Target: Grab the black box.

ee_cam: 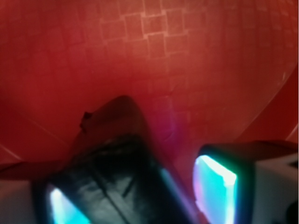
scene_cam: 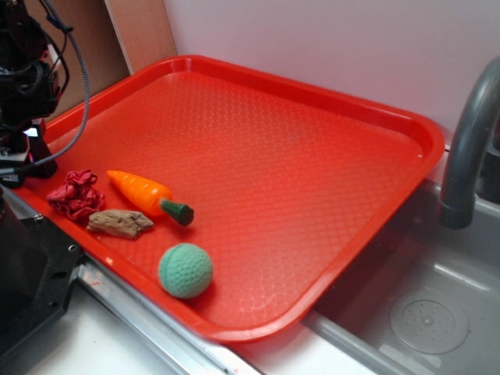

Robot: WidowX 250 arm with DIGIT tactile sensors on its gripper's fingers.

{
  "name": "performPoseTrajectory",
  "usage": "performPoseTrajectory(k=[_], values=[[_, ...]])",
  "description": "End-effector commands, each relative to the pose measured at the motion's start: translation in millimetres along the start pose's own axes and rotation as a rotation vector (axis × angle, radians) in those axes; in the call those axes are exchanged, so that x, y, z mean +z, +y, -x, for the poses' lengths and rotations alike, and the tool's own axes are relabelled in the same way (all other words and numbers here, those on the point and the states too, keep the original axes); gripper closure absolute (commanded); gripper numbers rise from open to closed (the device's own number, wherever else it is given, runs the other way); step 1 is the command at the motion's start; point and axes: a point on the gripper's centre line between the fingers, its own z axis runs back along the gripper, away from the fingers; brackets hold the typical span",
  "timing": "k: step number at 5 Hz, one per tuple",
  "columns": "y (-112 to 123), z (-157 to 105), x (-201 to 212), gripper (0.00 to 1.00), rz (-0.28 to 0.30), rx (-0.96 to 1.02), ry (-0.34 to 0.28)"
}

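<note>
the gripper [scene_cam: 30, 156] hangs at the left edge of the red textured tray [scene_cam: 312, 180]. in the wrist view the matte black box [ee_cam: 117, 154] sits between the jaws, against one finger; whether they pinch it, i cannot tell. best to close squarely on its flat sides before lifting.

A kitchen-like setup: grey faucet [scene_cam: 469, 148] over a sink [scene_cam: 426, 312].

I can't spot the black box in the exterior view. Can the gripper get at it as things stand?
Probably yes: in the wrist view the black box sits between the gripper's open fingers, close against one, with nothing else on the red tray between them.
</note>
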Motion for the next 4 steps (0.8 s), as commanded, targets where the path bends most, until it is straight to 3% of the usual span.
performPoseTrajectory(k=[1,2,3,4], values=[[0.2,-15.3,42.6,1.00,-0.007,0.065,-0.081],[-8.2,-61.3,83.1,1.00,0.008,0.119,-0.148],[-14.5,-101.8,127.3,1.00,0.111,0.169,-0.214],[-19.3,-125.1,159.2,1.00,0.083,0.272,-0.237]])
